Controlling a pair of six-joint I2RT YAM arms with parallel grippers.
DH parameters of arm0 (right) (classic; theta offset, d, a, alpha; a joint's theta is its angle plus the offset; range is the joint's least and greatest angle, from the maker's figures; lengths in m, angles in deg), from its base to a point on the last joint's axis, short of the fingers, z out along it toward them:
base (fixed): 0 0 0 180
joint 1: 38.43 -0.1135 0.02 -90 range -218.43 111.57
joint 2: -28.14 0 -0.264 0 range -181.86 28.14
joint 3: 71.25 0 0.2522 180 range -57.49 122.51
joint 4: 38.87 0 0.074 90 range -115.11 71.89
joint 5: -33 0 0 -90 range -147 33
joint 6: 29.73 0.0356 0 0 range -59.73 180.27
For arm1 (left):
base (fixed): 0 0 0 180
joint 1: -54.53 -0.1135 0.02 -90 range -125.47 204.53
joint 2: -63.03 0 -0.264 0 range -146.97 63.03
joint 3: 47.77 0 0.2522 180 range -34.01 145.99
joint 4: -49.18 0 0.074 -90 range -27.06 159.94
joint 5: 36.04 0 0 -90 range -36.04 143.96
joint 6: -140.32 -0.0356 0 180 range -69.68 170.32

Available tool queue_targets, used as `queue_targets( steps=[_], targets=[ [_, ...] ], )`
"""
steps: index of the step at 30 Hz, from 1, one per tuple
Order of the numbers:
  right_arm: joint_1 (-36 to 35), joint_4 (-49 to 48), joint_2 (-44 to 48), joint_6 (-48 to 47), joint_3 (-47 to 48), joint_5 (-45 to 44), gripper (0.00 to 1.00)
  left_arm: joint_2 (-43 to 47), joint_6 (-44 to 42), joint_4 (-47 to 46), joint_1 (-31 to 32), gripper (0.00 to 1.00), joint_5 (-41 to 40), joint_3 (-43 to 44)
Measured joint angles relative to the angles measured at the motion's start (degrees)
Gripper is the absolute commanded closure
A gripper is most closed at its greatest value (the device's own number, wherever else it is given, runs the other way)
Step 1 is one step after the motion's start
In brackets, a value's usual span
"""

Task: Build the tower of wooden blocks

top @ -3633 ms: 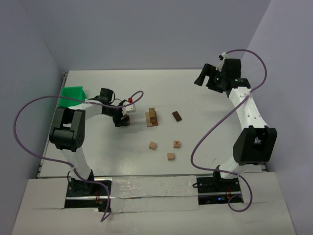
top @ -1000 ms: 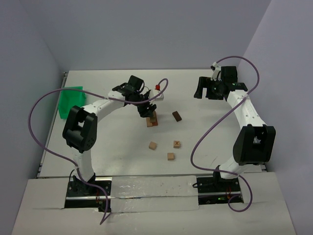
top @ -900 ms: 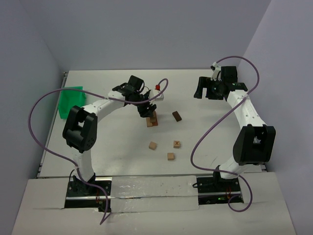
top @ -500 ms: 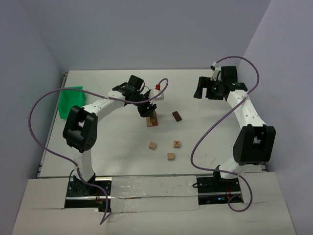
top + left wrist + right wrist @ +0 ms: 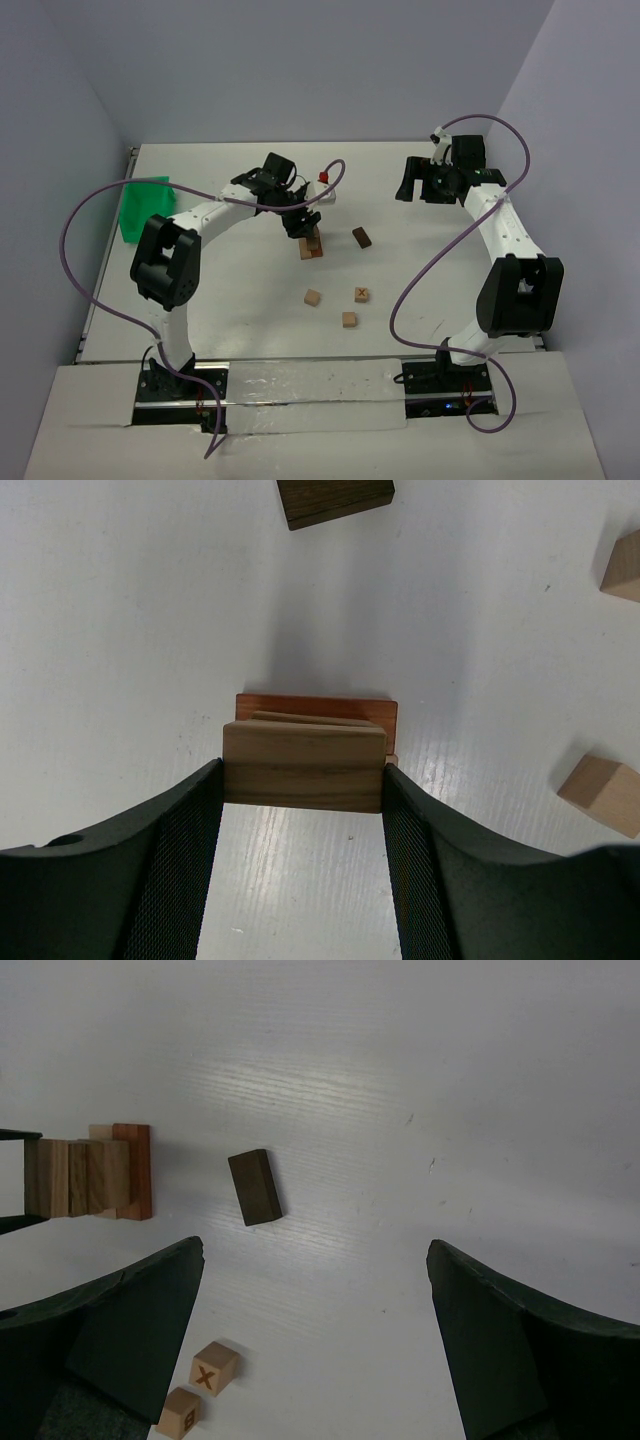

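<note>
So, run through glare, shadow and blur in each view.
Top external: even light, faint shadows, the tower small but sharp. Left wrist: glare streaks on the table near the gripped block, soft shadow beyond it. Right wrist: bright sheen up top, fingers dark and soft-edged.

Tower (image 5: 320, 707): layers under top bar (image 5: 303, 770) mostly hidden. Dark block (image 5: 335, 500) beyond tower: cut by edge. Cube (image 5: 625, 568) right of tower: cut likewise.

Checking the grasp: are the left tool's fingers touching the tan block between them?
Touching. The left wrist view shows both fingers of the left tool pressed flush against the tan block, no gap.
</note>
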Motion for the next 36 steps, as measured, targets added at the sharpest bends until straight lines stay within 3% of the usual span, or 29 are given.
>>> queue_targets(
  steps=[27, 29, 31, 34, 36],
  targets=[
    [0.00, 0.02, -0.09, 0.02, 0.00, 0.37, 0.00, 0.00, -1.27, 0.44, -0.07, 0.40, 0.02, 0.00],
    [0.00, 0.01, -0.09, 0.02, 0.00, 0.37, 0.00, 0.00, -1.36, 0.53, -0.09, 0.36, 0.04, 0.00],
    [0.00, 0.01, -0.09, 0.02, 0.00, 0.37, 0.00, 0.00, -1.44, 0.58, -0.12, 0.16, 0.05, 0.00],
    [0.00, 0.02, -0.09, 0.02, 0.00, 0.37, 0.00, 0.00, -1.46, 0.71, -0.13, 0.02, 0.10, 0.00],
    [0.00, 0.02, -0.09, 0.01, 0.00, 0.37, 0.00, 0.00, -1.48, 1.01, -0.15, 0.01, 0.24, 0.00]
  ],
)
